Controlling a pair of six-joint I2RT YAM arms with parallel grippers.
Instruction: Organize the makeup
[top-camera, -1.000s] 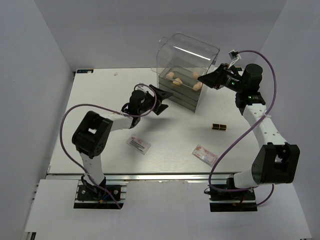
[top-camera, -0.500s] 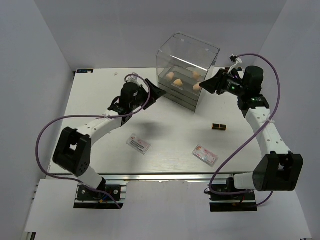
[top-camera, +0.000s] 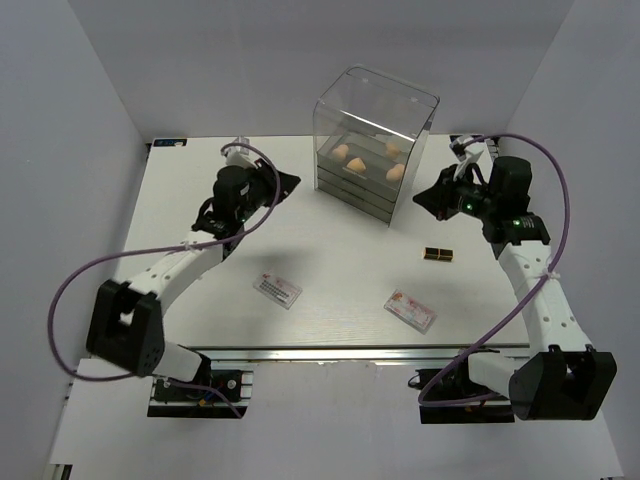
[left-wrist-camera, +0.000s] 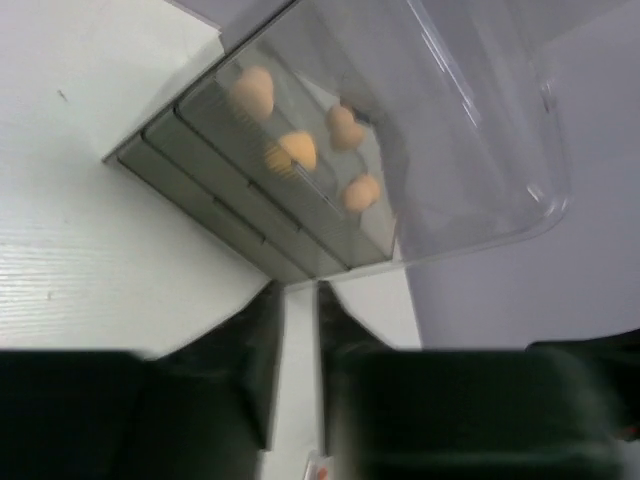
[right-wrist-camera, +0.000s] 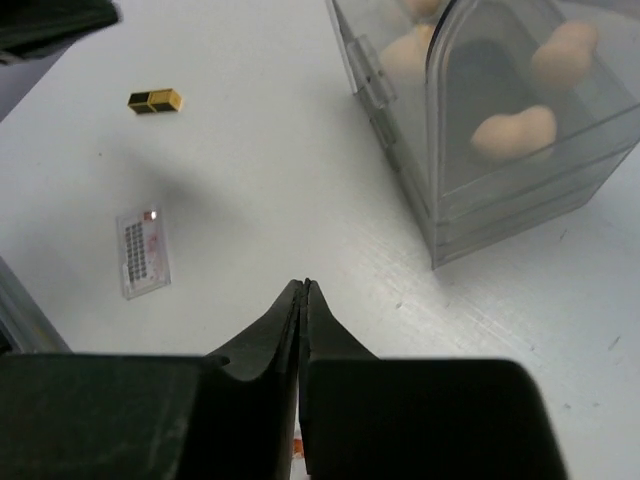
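With 4 peach sponges (top-camera: 355, 167) grouped inside the clear drawer box (top-camera: 375, 100) and the dark-and-gold tubes (top-camera: 437, 254) and 2 packets (top-camera: 277, 290) lying on the counter (top-camera: 200, 300) in front of it, my right fingers (right-wrist-camera: 303, 290) sit together and my left fingers (left-wrist-camera: 297, 300) slightly apart, both empty and, I judge, free to fetch those.

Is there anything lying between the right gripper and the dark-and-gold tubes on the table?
Nothing visible: only bare table lies between the right gripper and the dark-and-gold tubes. The drawer box stands off to one side.

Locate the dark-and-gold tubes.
Top view: the dark-and-gold tubes lie on the right side of the table, between the clear drawer box behind them and the right-hand packet in front.
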